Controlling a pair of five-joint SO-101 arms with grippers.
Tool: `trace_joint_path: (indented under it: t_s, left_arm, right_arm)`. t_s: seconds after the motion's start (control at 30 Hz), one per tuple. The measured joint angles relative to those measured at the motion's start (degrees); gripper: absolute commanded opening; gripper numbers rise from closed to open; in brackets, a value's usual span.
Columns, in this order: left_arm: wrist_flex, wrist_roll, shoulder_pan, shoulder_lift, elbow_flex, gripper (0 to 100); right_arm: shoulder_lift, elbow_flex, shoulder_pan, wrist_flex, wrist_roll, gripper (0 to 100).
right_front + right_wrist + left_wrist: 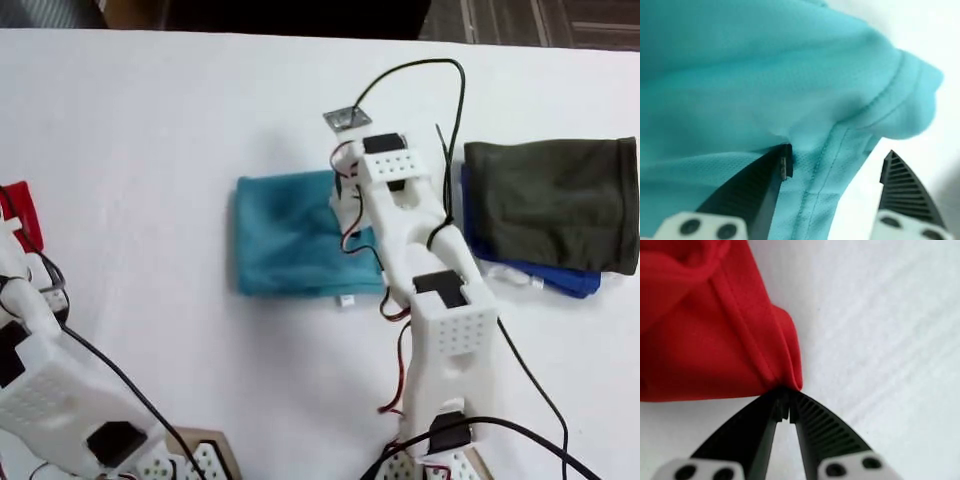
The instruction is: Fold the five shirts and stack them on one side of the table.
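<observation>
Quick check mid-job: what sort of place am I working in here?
Probably a robotics lab or hobby bench, not a laundry: a white table, two white plastic arms with loose wiring, the right arm and left arm, and shirts as practice pieces, like the teal shirt and red shirt.

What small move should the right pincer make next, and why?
Probably close. The right pincer stands open with the teal shirt lying seam-first between its tips, not yet gripped. Once held, the folded shirt could likely be dragged to the olive shirt lying on the blue shirt nearby.
</observation>
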Motion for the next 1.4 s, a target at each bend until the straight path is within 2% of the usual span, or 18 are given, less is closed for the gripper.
trace_joint_path:
  t_s: [0.43,0.6,0.83,1.0,1.4]
  left_arm:
    - [0.0,0.0,0.0,0.0,0.0,3]
    - [0.0,0.0,0.0,0.0,0.0,3]
    - [0.0,0.0,0.0,0.0,0.0,3]
    - [0.0,0.0,0.0,0.0,0.0,3]
    - [0.0,0.0,0.0,0.0,0.0,3]
  right_arm:
    - [4.04,-0.97,0.7,2.55,0.35,28.2]
    - [4.31,-1.05,-0.79,3.69,2.81,17.3]
    - [4.31,-1.05,-1.93,3.78,5.98,16.1]
    - [4.31,-1.05,-1.93,3.87,6.33,2.0]
    - [2.73,-0.26,-1.93,4.22,6.24,2.2]
